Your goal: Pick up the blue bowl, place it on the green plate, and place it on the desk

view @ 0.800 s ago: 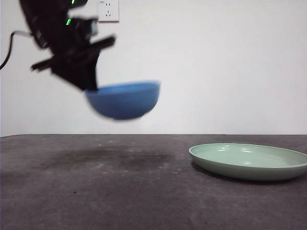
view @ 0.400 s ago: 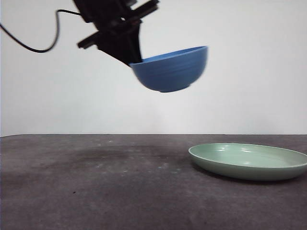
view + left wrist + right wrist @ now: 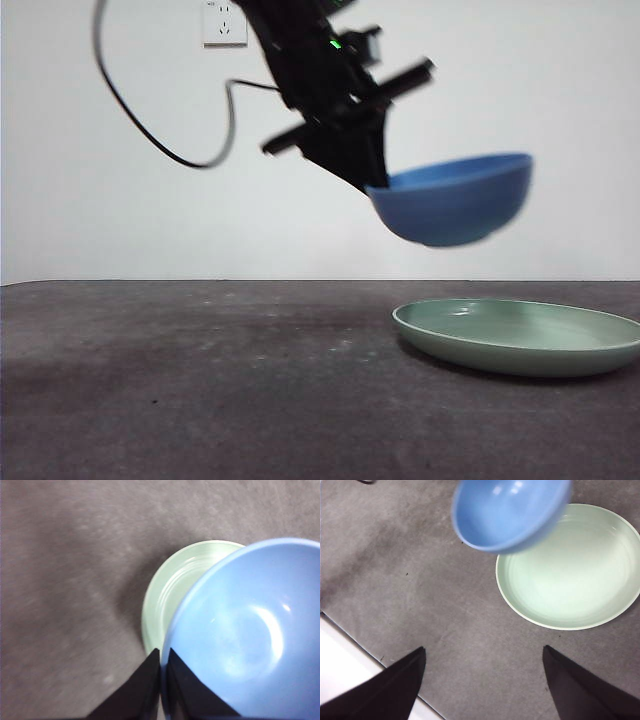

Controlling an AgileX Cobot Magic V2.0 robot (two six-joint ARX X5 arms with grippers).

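Desk (image 3: 200, 390): dark mottled top, bare on the left side of the front view; only the plate rests on it.
Left gripper (image 3: 372, 180): comes down from the upper left in the front view, dark and slightly blurred. Its jaws are pressed nearly together, pinching the near rim of the bowl; the left wrist view shows one jaw inside the wall and one outside.
Bowl (image 3: 452, 205): blue, held in the air, mouth up and tilted a little, clear of the desk. It hangs above the plate's left part, not yet centred over it, and does not touch it.
Plate (image 3: 520, 338): pale green, flat on the desk at the right, nothing in it.
Right gripper (image 3: 482, 680): waits apart from the work, jaws spread wide over bare desk, holding nothing; bowl and plate lie beyond it.
Step in hand: carrying the bowl across to the plate; the pick-up looks done, the placing not yet.
Next move: likely a little more travel to the right until the bowl sits over the plate's middle, then a level descent until the bowl's foot rests inside the rim, and only then a release of the pinch.
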